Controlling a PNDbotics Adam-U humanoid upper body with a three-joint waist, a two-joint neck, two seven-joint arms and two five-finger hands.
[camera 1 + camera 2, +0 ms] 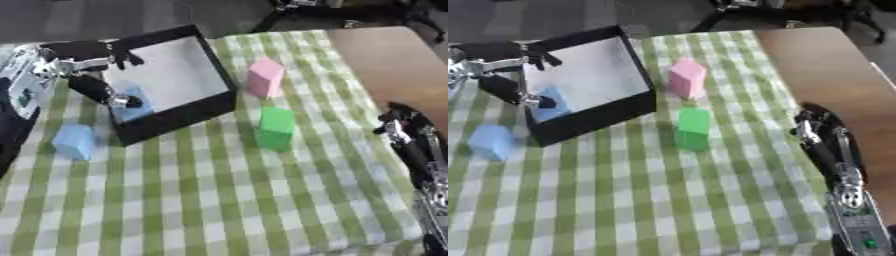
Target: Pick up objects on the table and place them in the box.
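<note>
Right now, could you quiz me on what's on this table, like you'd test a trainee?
1. True or false: a blue block already sits in the black box.
2. Which block stands nearer the box: A pink, B green?
3. Which hand is at the box?

Key:
1. True: one blue block is inside, another blue block lies outside.
2. A: pink block, then green block.
3. Left hand; right hand idles.

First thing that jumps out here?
The black box at upper left, where the left hand is open above a blue block inside it. Next, the pink block and green block to the box's right, and another blue block left of it.
</note>
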